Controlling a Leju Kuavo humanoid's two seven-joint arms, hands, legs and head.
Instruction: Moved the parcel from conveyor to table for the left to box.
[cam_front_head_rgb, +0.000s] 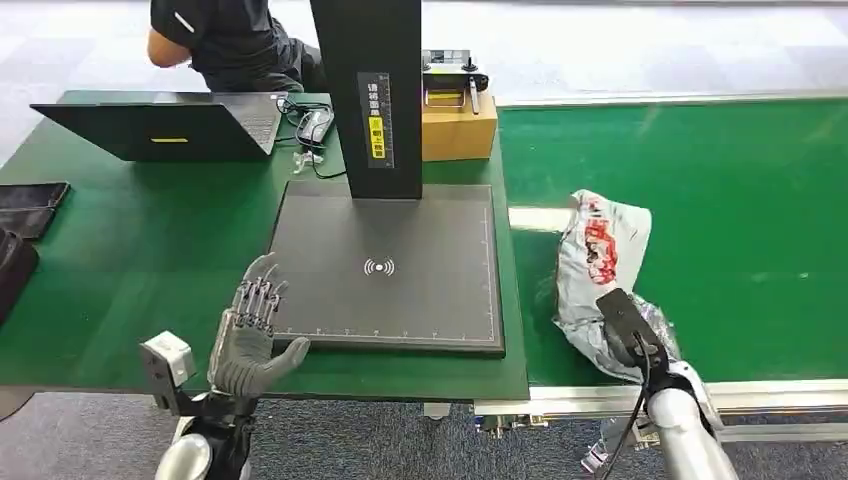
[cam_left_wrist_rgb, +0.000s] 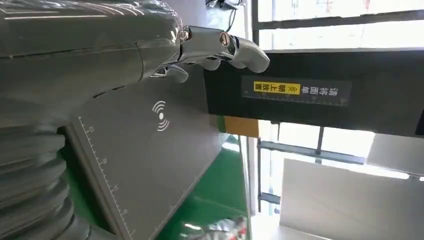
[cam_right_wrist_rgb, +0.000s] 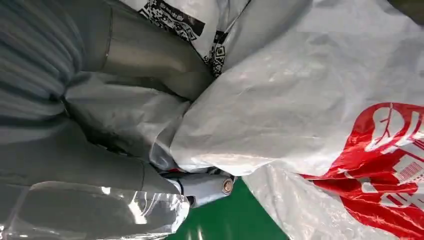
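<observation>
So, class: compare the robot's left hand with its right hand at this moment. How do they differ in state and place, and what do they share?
The left hand holds nothing, fingers spread; the right hand grips the grey parcel. The left hand is over the green table by the dark scanner pad; the right hand is over the green conveyor. Both are grey hands on silver arms.

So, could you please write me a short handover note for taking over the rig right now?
Right hand: grips the near end of the parcel, fingers dug into the plastic.
Left hand: open, holding nothing, at the near left corner of the scanner pad.
Parcel: grey bag with red print, on the green conveyor, right of the pad.
Done: the grasp.
Left: carry the parcel across to the table, release, then the left hand boxes it.
</observation>
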